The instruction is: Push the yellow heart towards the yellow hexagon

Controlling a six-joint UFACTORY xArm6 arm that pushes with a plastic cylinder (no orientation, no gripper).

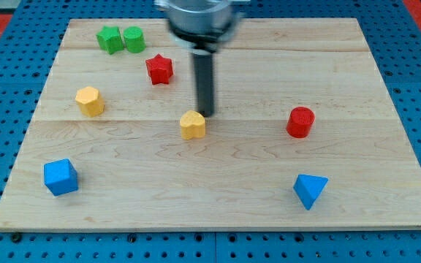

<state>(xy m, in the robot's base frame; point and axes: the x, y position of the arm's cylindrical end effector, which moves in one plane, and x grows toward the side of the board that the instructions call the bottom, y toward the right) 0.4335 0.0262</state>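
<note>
One yellow heart point(193, 125) sits just below-left of my tip point(206, 114), seemingly touching.

The tabletop point(269, 66) is a pale wooden board made of joined planks, lying on a blue perforated surface point(6, 80). Eight blocks lie on it. At the view's top left a green star-like block point(110, 39) touches a green cylinder point(134, 39); the first one's shape is hard to make out. Just to their lower right sits a red star point(159, 69). The yellow hexagon point(90, 101) lies toward the left edge, and the yellow heart point(192, 125) near the middle. A red cylinder point(300, 122) stands to the right, well apart from the heart. A blue cube point(60, 177) sits at the bottom left, and a blue triangular block point(310, 190) at the bottom right.
</note>
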